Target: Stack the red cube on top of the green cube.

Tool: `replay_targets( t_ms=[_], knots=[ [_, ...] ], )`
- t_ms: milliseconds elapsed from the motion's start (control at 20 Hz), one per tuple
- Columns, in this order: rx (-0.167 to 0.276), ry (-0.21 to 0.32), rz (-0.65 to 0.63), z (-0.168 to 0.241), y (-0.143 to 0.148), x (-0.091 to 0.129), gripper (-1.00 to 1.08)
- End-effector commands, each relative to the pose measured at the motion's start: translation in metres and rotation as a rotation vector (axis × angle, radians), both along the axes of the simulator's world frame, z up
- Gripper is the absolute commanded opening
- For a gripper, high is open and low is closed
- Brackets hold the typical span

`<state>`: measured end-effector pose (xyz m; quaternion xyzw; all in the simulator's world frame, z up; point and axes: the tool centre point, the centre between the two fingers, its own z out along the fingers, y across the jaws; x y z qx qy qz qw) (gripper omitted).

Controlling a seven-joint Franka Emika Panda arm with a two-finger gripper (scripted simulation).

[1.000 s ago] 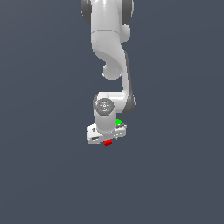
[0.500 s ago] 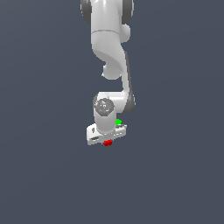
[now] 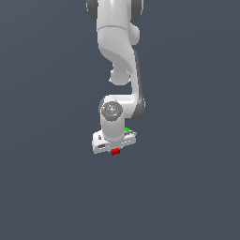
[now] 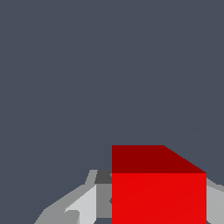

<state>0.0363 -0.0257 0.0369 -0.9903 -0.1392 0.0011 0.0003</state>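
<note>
In the exterior view the white gripper (image 3: 115, 146) points down over the red cube (image 3: 115, 151), whose edge shows just below the hand. The green cube (image 3: 127, 130) peeks out behind the hand, close to it on the exterior view's right, mostly hidden. In the wrist view the red cube (image 4: 158, 192) fills the space between the two fingers (image 4: 87, 205), which lie against its two sides. The gripper (image 4: 159, 205) is shut on it. The green cube is out of the wrist view. I cannot tell whether the red cube is off the surface.
The white arm (image 3: 117, 56) rises from the gripper toward the top of the exterior view. A plain dark grey surface (image 3: 56, 187) lies all around.
</note>
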Motion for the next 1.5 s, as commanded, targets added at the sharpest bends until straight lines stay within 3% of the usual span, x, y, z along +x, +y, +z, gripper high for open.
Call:
replay_targets(
  t_ms=[0, 600, 1050, 1450],
  knots=[
    [0.000, -0.002, 0.000, 0.014, 0.000, 0.000, -1.00],
    [0.000, -0.002, 0.000, 0.080, 0.000, 0.001, -1.00],
    [0.000, -0.003, 0.000, 0.080, 0.002, -0.003, -1.00],
    [0.000, -0.003, 0.000, 0.069, 0.013, -0.025, -1.00]
  ],
)
